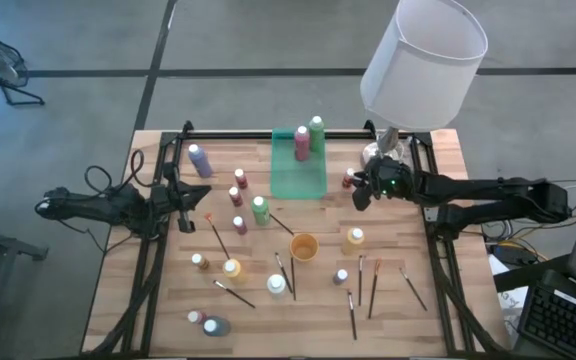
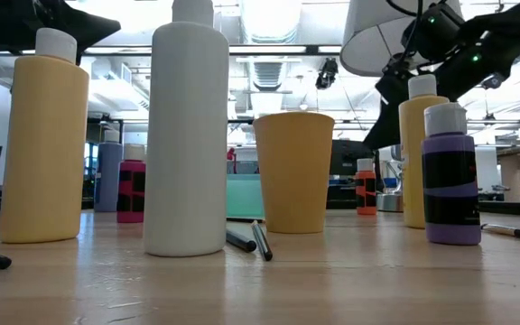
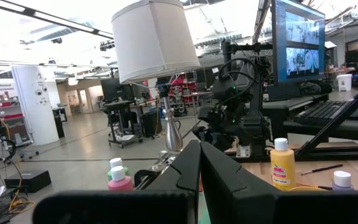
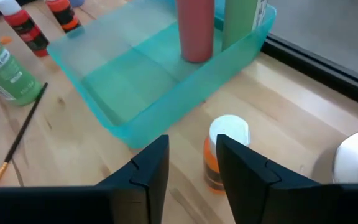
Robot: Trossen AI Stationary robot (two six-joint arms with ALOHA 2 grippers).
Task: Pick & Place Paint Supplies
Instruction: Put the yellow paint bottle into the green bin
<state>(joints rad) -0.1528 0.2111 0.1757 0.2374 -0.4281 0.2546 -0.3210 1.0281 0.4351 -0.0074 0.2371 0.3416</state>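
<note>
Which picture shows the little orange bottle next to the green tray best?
The right wrist view: the orange bottle fills the space just beyond that gripper's fingers. The high view shows a speck, the low view a small distant bottle, the left wrist view nothing clear.

The wooden table [image 1: 268, 320] stands on a grey floor [image 1: 88, 40] with dark lines across it. A white lamp [image 1: 424, 60] sits at the table's far edge. A monitor [image 3: 298, 43] glows beside a keyboard [image 3: 328, 111]. Long ceiling lights [image 2: 269, 18] shine over the big room.
</note>
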